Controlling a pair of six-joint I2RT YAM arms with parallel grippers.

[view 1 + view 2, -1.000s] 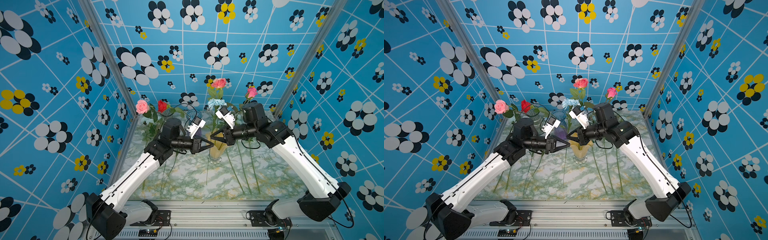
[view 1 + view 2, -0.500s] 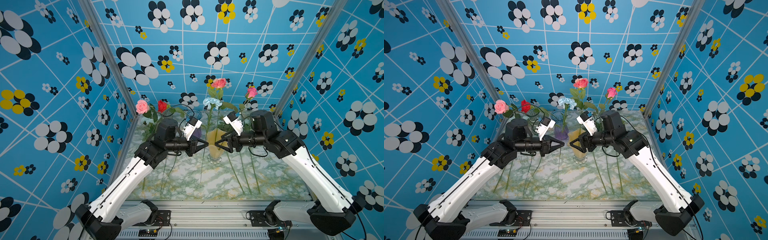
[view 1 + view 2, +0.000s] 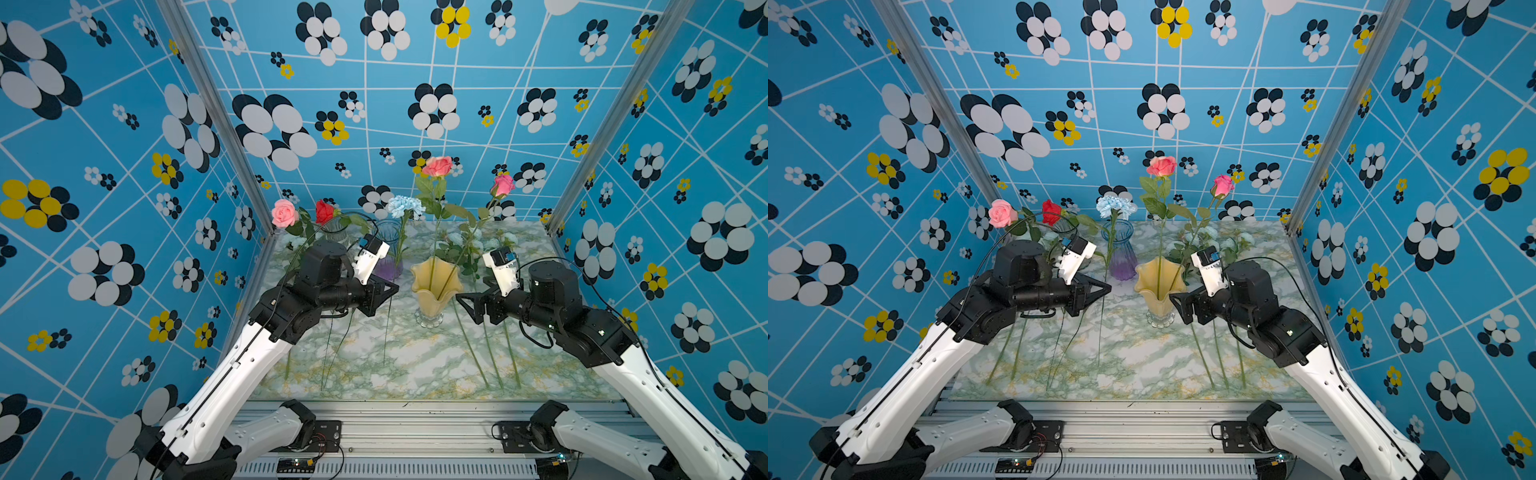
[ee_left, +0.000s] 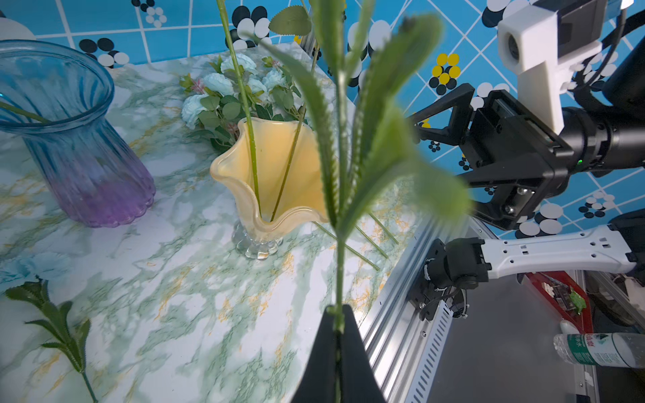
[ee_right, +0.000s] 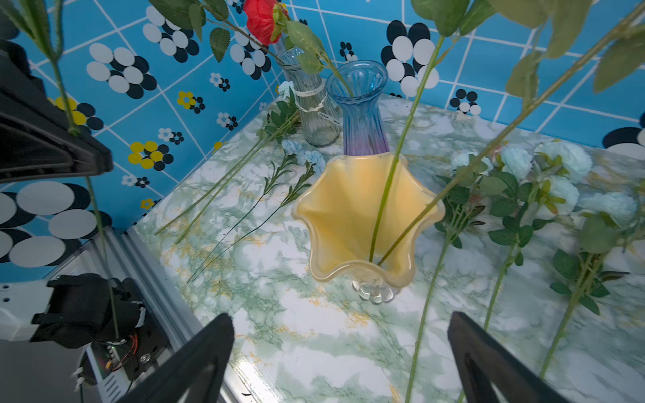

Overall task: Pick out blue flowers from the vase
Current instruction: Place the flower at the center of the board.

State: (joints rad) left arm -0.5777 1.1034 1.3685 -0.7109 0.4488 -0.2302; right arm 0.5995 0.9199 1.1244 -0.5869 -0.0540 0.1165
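Note:
My left gripper (image 4: 338,308) is shut on the thin green stem (image 4: 339,265) of a pale blue flower (image 3: 405,205). It holds the flower upright to the left of the yellow vase (image 3: 434,286), and the stem's lower end hangs free over the table. In both top views the bloom (image 3: 1115,205) stands above the left gripper (image 3: 394,287) (image 3: 1108,286). Two pink roses (image 3: 437,166) stand in the yellow vase (image 5: 366,216). My right gripper (image 5: 340,317) (image 3: 463,305) is open and empty just right of that vase. More blue flowers (image 5: 558,167) lie on the table.
A blue-purple glass vase (image 3: 388,253) and a clear vase (image 5: 314,111) stand at the back left with a pink rose (image 3: 284,214) and a red rose (image 3: 324,212). Long stems (image 3: 490,353) lie on the marble table (image 3: 415,365) on both sides.
The right gripper has opened wide and drawn back to the right of the yellow vase. The left gripper has moved left with the blue flower, away from the vase.

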